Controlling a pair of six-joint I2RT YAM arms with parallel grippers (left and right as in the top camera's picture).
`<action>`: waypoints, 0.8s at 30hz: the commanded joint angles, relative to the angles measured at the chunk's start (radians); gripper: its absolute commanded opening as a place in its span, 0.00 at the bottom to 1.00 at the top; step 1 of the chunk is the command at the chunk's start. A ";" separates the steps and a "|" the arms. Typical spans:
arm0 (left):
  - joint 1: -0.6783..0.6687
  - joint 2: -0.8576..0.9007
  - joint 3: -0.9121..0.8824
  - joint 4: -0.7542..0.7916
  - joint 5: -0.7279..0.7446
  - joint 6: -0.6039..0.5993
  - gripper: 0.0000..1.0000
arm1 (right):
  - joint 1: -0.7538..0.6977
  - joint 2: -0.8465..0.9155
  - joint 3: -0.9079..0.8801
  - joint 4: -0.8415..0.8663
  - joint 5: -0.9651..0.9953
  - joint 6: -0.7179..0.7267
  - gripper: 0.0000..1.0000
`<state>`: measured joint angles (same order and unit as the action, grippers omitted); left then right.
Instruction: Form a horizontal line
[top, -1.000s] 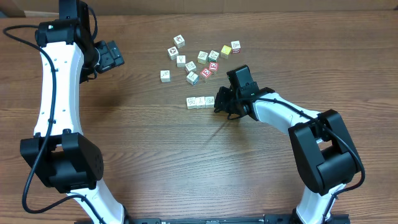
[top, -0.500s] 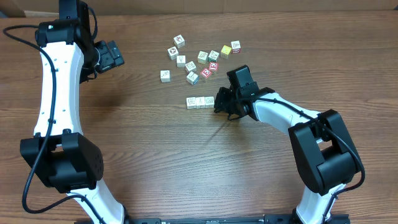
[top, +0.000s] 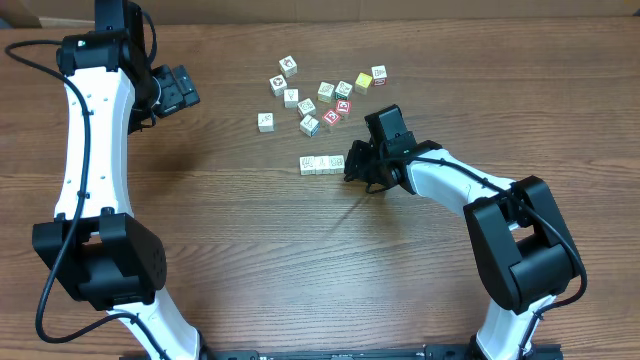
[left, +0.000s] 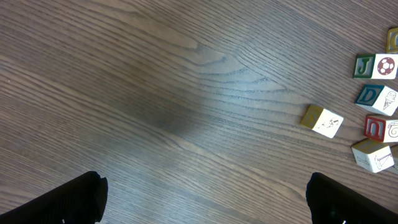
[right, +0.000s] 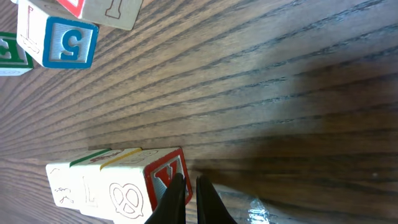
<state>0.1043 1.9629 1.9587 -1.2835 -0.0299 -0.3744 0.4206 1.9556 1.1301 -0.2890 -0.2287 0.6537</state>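
The right gripper (right: 186, 198) has its black fingers pressed together and holds nothing. The tips rest at the red-lettered end face of the horizontal line (right: 118, 183), a short row of small wooden picture cubes with pale cream tops. I judge the closed tips serve as a pusher, to keep the row tight and straight. The row lies on the brown wooden table (top: 250, 250), just below the loose scattered cubes (top: 307, 106). Three cubes touch side by side. The left gripper (left: 204, 186) hangs wide apart, empty, well away.
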 joint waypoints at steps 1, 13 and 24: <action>-0.013 -0.005 0.006 0.002 0.004 -0.007 1.00 | 0.005 0.007 -0.011 -0.001 -0.012 -0.007 0.04; -0.013 -0.005 0.006 0.002 0.004 -0.007 1.00 | 0.005 0.007 -0.011 -0.007 0.034 -0.007 0.05; -0.013 -0.005 0.006 0.002 0.004 -0.007 1.00 | 0.004 0.007 -0.011 -0.013 0.126 -0.007 0.22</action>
<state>0.1043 1.9629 1.9587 -1.2835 -0.0299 -0.3744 0.4206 1.9556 1.1301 -0.3061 -0.1589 0.6552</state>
